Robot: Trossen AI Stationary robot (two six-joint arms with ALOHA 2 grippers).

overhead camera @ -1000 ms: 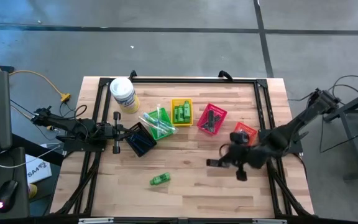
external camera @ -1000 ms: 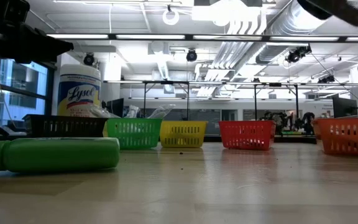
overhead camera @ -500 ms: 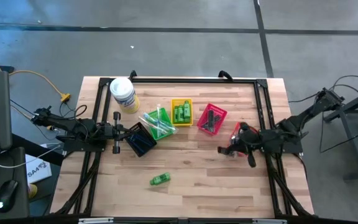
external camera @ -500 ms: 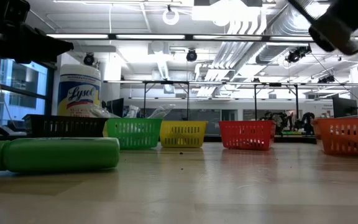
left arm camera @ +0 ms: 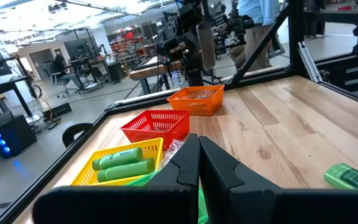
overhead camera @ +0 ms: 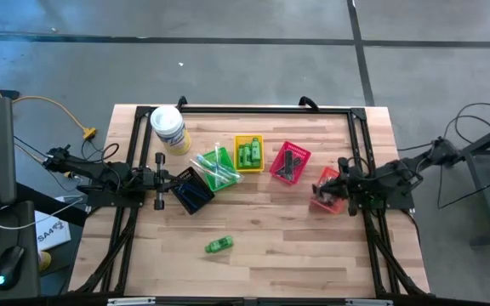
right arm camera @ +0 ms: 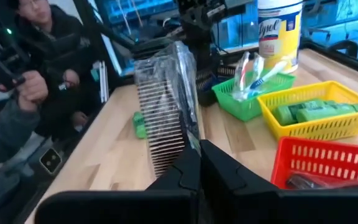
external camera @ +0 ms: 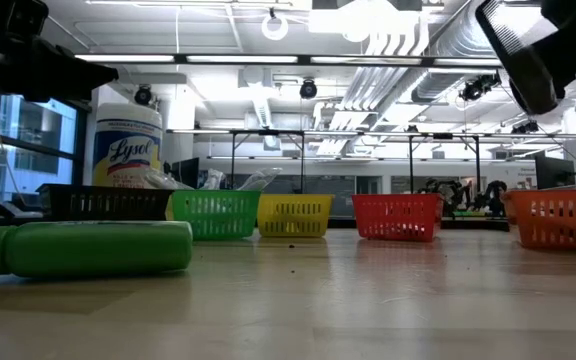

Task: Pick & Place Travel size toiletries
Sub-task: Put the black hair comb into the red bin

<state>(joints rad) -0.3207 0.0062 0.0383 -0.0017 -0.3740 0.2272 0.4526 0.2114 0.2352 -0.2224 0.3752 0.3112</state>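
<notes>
Right gripper point(right arm camera: 199, 163) — fingers clamped on a comb point(right arm camera: 166, 106) standing above them. Left gripper point(left arm camera: 199, 155) — fingers closed, empty.

Low view: green bottle point(external camera: 88, 248) cut off by the left edge; its cap end is out of frame. Orange basket point(external camera: 560, 220) cut by the right edge. Black basket point(external camera: 106, 203) contents hidden behind its wall.

High view: right gripper point(overhead camera: 344, 180) covers part of the orange basket; basket contents too small to tell.

Right wrist view: comb point(right arm camera: 166, 115) in clear wrap, lower end hidden behind the fingers. Red basket point(right arm camera: 331, 163) cut off at the edge.
</notes>
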